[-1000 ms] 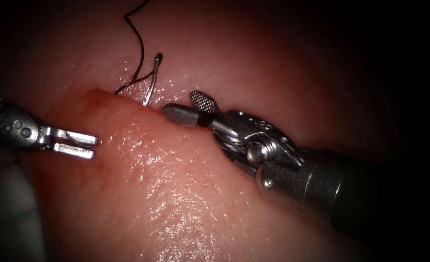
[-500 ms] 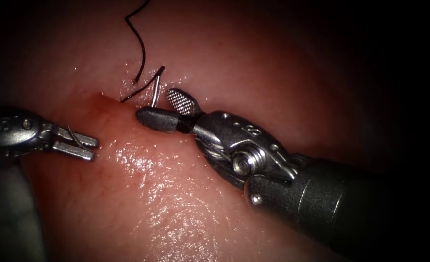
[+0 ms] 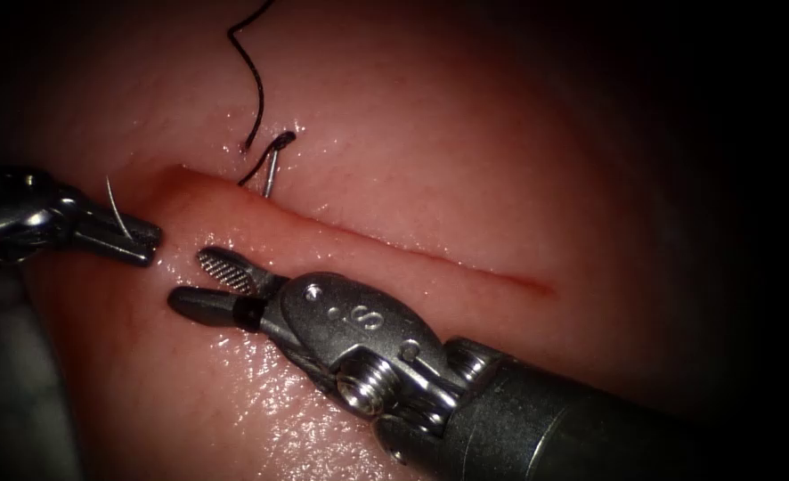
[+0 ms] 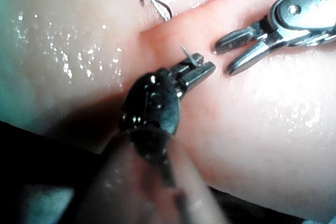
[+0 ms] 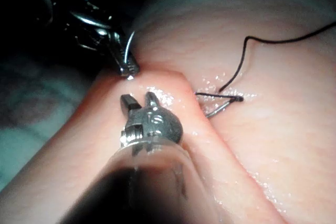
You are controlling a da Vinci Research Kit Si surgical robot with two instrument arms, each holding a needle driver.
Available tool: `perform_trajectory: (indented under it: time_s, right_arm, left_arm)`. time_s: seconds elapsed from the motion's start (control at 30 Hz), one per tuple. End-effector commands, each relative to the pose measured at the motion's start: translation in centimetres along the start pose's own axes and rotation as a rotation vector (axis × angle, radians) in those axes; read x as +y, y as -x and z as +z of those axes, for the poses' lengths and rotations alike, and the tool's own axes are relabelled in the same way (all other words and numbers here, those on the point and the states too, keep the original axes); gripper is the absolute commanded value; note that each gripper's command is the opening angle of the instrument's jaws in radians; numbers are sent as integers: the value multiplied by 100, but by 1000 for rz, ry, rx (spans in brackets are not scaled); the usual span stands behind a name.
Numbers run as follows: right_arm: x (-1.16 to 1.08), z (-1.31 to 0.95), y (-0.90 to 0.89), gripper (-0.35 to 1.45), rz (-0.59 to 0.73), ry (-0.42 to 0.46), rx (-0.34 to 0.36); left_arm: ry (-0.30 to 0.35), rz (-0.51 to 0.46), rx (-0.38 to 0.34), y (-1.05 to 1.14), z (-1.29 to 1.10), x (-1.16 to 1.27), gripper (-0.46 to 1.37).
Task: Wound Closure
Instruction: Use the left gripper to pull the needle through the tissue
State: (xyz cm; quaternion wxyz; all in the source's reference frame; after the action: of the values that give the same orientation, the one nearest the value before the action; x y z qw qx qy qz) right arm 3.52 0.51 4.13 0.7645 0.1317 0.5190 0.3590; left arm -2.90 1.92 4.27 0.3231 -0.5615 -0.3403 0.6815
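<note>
A curved needle (image 3: 271, 169) runs through the tissue (image 3: 412, 178) at the left end of the cut (image 3: 394, 245), in the upper left of the endoscope frame. Its tail end, where the dark thread (image 3: 250, 80) joins it, stands out of the surface just above the cut line. Its pointed end (image 3: 115, 207) comes out of the tissue at the far left, below the cut's end. The thread runs down and left from the tail into the cut; another stretch comes out of the skin above the cut and leaves the frame at the top edge.

The left tool (image 3: 150, 242) enters from the left edge at mid height. Its jaws are closed on the needle close to the point, with the tip rising as a thin bright arc above them.

The right tool (image 3: 200, 282) comes in from the lower right corner and ends left of centre, below the cut and just right of the left tool. Its jaws stand slightly apart and hold nothing; the ridged inner face of the upper jaw is visible.

The tissue is pale pink and glistening, with a faint red tint of fluid (image 3: 176, 183) along the cut's left end.
</note>
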Motion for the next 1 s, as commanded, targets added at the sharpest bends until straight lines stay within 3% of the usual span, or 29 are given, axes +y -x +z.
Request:
perform_trajectory:
  time_s: [0.03,0.23,0.3,0.5,0.67,1.0]
  right_arm:
    - [4,1,5,-3,-21,13,-23]
    - [12,0,29,-2,-61,44,-59]
    - [14,-1,39,-2,-70,48,-84]
    - [14,-4,55,-3,-84,50,-98]
    - [16,-5,63,-5,-91,53,-102]
    - [20,-6,72,-10,-99,55,-115]
  left_arm:
    - [25,-14,3,-3,0,0,-35]
    - [42,-167,-7,-11,0,-1,-35]
    - [52,-271,-15,-16,-1,0,-35]
    - [71,-369,-21,-27,0,7,-35]
    - [100,-521,-39,-41,-1,15,-35]
    - [126,-717,-63,-64,-4,25,-35]
